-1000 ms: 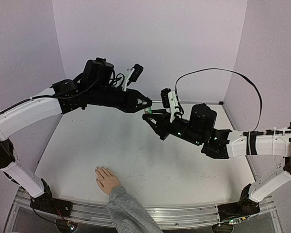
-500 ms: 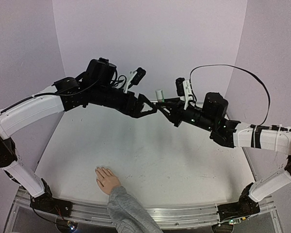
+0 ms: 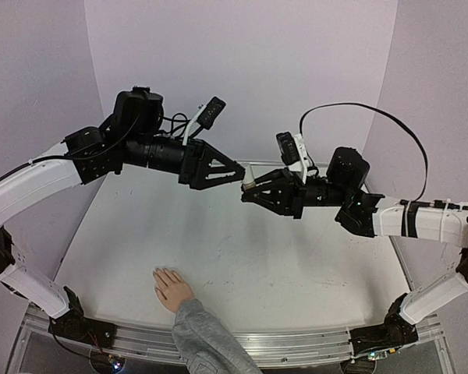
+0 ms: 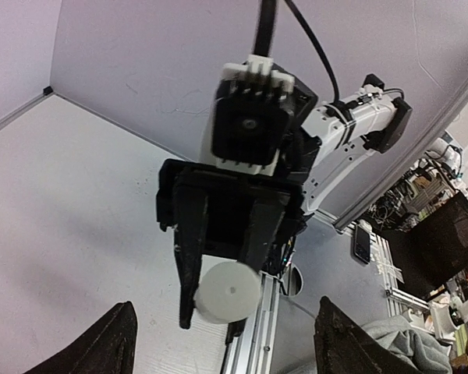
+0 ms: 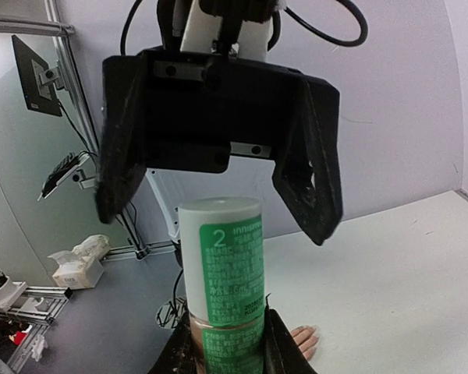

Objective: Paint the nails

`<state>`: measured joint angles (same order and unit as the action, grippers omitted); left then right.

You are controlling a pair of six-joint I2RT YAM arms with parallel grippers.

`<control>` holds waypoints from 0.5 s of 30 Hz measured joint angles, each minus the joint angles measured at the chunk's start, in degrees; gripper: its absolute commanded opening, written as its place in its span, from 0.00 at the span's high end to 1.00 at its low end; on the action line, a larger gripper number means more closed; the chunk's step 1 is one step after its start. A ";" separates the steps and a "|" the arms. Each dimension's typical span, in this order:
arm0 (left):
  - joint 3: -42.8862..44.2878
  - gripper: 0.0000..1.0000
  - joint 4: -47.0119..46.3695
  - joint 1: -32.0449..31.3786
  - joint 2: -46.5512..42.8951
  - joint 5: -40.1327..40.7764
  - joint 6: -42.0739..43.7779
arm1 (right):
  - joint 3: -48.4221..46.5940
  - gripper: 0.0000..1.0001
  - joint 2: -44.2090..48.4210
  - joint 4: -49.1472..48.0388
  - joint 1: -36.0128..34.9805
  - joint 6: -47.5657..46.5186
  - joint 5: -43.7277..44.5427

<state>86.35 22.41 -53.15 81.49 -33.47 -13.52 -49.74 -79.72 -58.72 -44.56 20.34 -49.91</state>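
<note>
The right hand [image 5: 226, 351] is clamped on the lower part of a bottle [image 5: 221, 257], white with a green label. Its fingers and the bottle's base are cut off by the bottom edge of the right wrist view. The left hand [image 3: 235, 173] stands wide, facing the bottle's cap, its fingers [image 5: 316, 187] spread either side and apart from it. Both hang above the worktop [image 3: 296, 265]. Well apart from the bottle, at the near edge, lies the mannequin hand [image 3: 171, 288], palm down. Its nails [image 3: 161, 273] are too small to make out, and its grey sleeve [image 3: 207, 339] runs out of view.
</note>
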 measured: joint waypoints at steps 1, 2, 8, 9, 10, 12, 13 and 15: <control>-0.02 0.26 -0.20 -0.02 0.00 -0.87 0.00 | 0.00 1.00 -0.50 -0.33 0.00 0.61 -0.66; -0.02 0.27 -0.52 -0.07 0.00 -1.66 -0.04 | 0.00 1.00 -1.03 -0.68 0.00 1.16 -1.11; 0.00 0.31 -2.01 -0.39 0.37 -4.92 -0.02 | 0.00 1.00 -2.80 -2.54 0.00 3.87 -2.69; 0.00 0.30 -2.08 -0.44 0.50 -5.18 0.04 | 0.00 1.00 -2.80 -2.89 0.00 4.20 -2.84; 0.00 0.28 -2.10 -0.46 0.72 -5.55 0.00 | -0.02 1.00 -2.80 -3.30 0.00 4.44 -2.84; -0.02 0.28 -2.12 -0.57 1.14 -5.77 0.04 | -0.02 1.00 -2.80 -3.98 0.00 4.87 -2.89; 0.00 0.28 -2.10 -0.59 1.40 -5.84 0.00 | -0.02 1.00 -2.80 -4.20 0.00 5.07 -2.91; -0.02 0.34 -2.10 -0.63 1.88 -5.77 -0.11 | -0.02 1.00 -2.80 -4.39 0.00 5.29 -3.02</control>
<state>86.32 20.32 -53.78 83.37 -39.24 -13.63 -49.76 -82.52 -63.11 -44.56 25.63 -52.93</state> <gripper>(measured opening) 0.722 0.226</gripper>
